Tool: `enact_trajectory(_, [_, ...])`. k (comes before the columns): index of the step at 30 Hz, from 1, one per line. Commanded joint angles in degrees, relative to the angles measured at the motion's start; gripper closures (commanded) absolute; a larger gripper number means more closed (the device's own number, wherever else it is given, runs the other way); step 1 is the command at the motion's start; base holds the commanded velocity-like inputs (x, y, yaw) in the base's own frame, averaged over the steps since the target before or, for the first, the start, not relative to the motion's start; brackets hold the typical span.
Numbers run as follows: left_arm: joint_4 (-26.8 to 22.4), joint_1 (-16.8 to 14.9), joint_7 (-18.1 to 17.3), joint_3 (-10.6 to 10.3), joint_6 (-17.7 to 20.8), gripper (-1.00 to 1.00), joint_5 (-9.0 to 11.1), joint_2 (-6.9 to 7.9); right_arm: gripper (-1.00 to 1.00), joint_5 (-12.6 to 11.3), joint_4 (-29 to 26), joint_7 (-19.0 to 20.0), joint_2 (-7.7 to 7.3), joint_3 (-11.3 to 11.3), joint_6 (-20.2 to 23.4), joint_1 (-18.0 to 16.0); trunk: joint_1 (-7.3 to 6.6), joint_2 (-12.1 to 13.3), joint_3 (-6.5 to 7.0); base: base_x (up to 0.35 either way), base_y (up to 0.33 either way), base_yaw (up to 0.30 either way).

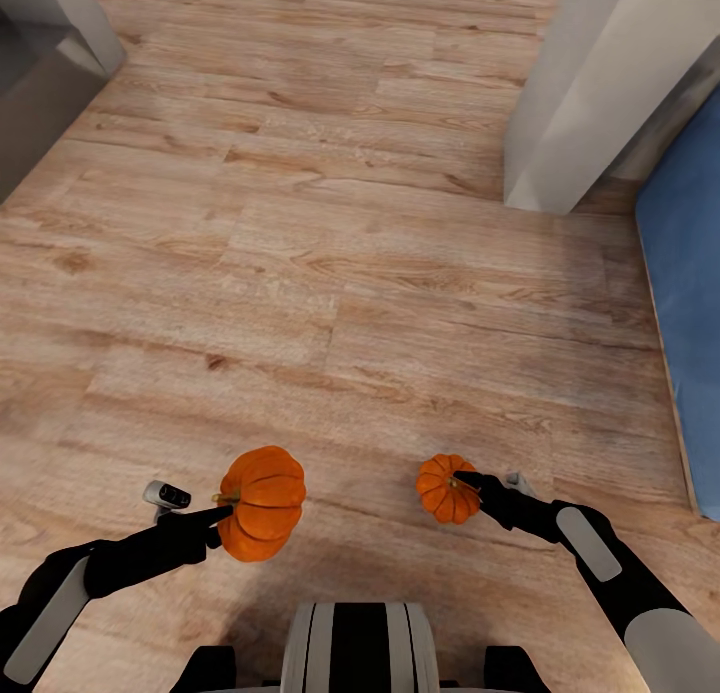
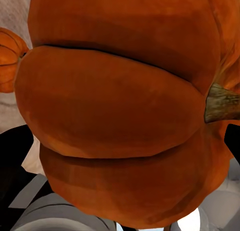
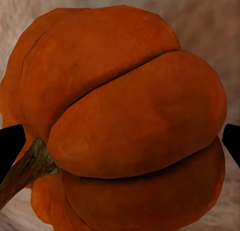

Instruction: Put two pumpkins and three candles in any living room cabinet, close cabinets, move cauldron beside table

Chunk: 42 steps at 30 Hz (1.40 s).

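Claws first, the one with the bigger load leading: the left claw (image 1: 222,514), low in the left of the head view, is clamped on the larger pumpkin (image 1: 262,503), gripping it near the stem so the fruit hangs sideways above the wooden floor (image 1: 330,263). In the left wrist view that pumpkin (image 2: 120,116) crowds the lens, its stem poking out at the right edge, and the other one peeks in at the upper left. The right claw (image 1: 472,487), low and right of centre, grasps the smaller pumpkin (image 1: 447,488) in much the same way; the right wrist view shows this pumpkin (image 3: 125,126) between dark finger edges at either side.

The chief risk, as I judge it, is a slip. Both fruits are round and smooth, and a hold near the stem leaves the weight hanging off to one side; a jolt while driving could roll either one free. The heavier left one is likelier to go. A lesser risk lies at the white wall corner (image 1: 570,123) in the upper right and the blue furniture (image 1: 690,303) at the right edge, which the outstretched right arm could clip in a turn.
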Motion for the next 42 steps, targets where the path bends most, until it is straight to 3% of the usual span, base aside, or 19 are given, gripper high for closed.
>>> enact_trajectory(1, [0.01, -0.03, -0.06, -0.14, 0.44, 1.0, 0.33, 0.05, 1.0, 1.3, 0.08, -0.01, -0.06, 0.15, -0.08, 0.0, 0.0, -0.01, -0.03, 0.0, 0.0, 0.0])
enact_trajectory(32, [0.01, -0.03, -0.03, -0.23, 0.41, 1.0, 0.33, 0.04, 1.0, 1.31, 0.08, 0.02, 0.11, 0.17, -0.08, 0.0, -0.05, 0.02, 0.41, 0.0, 0.0, 0.0])
enact_trajectory(42, [0.01, -0.03, -0.03, -0.23, 0.41, 1.0, 0.33, 0.04, 1.0, 1.3, 0.08, 0.03, 0.12, 0.17, -0.08, 0.0, -0.31, 0.15, 2.63, 0.0, 0.0, 0.0])
